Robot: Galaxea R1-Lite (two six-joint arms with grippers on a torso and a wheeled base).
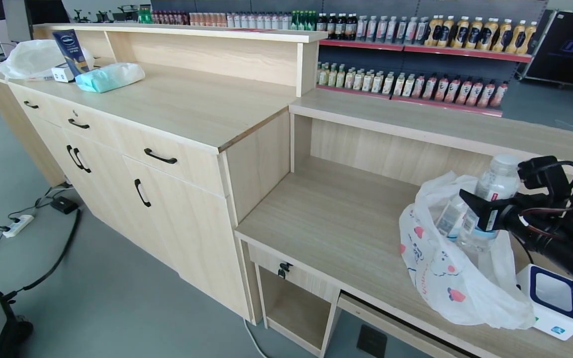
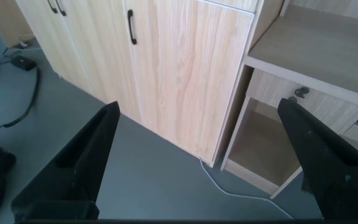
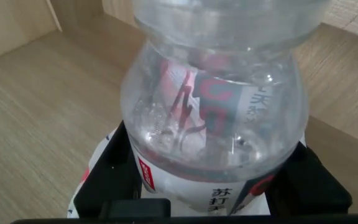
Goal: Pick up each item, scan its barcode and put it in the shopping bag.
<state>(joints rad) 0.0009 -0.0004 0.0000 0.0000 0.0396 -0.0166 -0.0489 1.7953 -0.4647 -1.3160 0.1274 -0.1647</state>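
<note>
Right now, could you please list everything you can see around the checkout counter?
clear plastic water bottle: one, transparent, above the bag's opening
white plastic shopping bag: one, white with red prints, on the lower wooden counter
barcode scanner: one, white and blue, beside the bag
soft tissue pack: one, teal, upper counter
tall cardboard box: one, blue, behind the tissue pack
drink bottles: many, mixed colours, red shelves behind
power strip: one, white, floor
left gripper: black, open, above the floor
right gripper: black, shut on the bottle
</note>
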